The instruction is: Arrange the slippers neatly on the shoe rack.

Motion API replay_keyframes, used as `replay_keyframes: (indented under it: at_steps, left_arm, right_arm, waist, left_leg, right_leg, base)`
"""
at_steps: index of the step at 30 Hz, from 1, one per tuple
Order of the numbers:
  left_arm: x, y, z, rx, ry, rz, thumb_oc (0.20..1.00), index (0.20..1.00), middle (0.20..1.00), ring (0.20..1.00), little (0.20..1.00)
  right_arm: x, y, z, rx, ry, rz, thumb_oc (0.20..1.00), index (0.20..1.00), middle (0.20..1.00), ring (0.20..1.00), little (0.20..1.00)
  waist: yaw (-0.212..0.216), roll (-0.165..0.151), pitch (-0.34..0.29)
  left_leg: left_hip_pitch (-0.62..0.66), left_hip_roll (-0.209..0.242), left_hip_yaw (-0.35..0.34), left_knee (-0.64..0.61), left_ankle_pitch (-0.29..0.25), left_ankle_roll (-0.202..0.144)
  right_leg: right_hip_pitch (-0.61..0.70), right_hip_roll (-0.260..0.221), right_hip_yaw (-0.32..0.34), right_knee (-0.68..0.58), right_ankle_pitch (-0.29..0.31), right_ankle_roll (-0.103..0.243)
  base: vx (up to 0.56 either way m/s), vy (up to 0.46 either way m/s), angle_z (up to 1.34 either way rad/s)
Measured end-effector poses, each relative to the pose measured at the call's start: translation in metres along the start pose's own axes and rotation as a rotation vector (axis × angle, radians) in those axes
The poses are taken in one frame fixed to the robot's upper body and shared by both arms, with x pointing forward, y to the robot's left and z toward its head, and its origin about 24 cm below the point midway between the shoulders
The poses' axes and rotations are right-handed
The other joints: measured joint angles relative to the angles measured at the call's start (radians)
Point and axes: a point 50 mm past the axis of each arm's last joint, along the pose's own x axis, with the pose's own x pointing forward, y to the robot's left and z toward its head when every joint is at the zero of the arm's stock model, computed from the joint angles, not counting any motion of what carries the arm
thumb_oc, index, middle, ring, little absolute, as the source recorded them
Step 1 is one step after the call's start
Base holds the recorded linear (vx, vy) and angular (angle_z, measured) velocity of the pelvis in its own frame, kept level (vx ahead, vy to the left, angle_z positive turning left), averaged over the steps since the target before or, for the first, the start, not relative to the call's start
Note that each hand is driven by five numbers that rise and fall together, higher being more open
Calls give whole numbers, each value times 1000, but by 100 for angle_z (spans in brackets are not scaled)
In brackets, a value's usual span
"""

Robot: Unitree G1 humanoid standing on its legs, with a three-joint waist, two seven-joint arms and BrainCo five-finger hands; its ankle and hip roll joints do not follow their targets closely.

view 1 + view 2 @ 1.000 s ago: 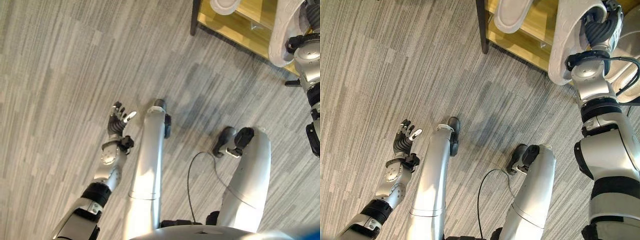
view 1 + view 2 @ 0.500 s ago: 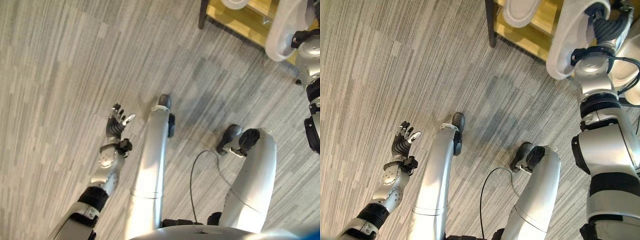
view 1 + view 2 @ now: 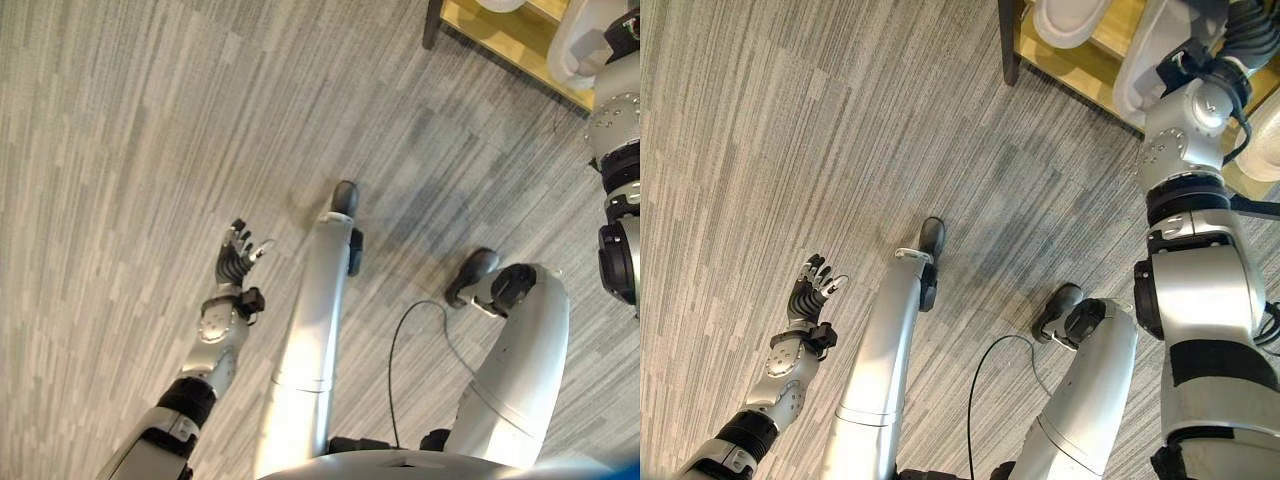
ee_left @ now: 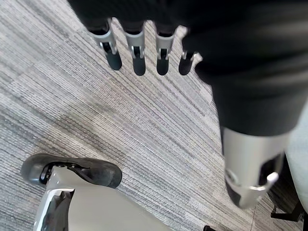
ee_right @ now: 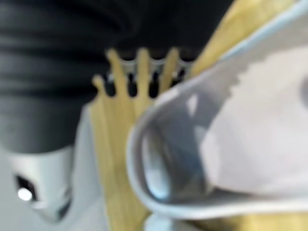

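My right hand (image 3: 1240,25) is at the upper right, over the wooden shoe rack (image 3: 1106,66), open beside a white slipper (image 3: 1138,72) that rests tilted at the rack's front edge. In the right wrist view the slipper (image 5: 231,144) lies just past the open fingers (image 5: 137,72), with the wooden shelf behind. A second white slipper (image 3: 1065,18) lies on the rack to its left. My left hand (image 3: 238,262) is held low over the floor at the lower left, open and holding nothing, its fingers (image 4: 137,53) straight.
The rack's dark leg (image 3: 1008,40) stands at its near left corner. Grey striped carpet (image 3: 790,120) spreads to the left of the rack. Another white rounded shape (image 3: 1265,150) shows at the right edge.
The whole picture has shifted, so the camera moved. My right hand has opened and let go of the slipper on the rack. The left hand keeps its pose.
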Motion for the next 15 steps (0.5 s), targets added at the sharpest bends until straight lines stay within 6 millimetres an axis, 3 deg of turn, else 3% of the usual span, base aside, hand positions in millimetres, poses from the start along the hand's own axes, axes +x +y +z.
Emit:
replay_keyframes:
  at_steps: [15]
  left_arm:
    - [-1,-5,-2,33,3,-19,1000,1000,1000,1000,1000]
  right_arm:
    - [-1,-2,3,158,-17,-41,1000,1000,1000,1000,1000]
  waist:
    - [-1,4,-3]
  left_leg:
    - [4,-13,-14,-72,45,-7]
  right_leg:
    - [4,-4,-25,-46,24,-5]
  base:
    - [-13,-3,2]
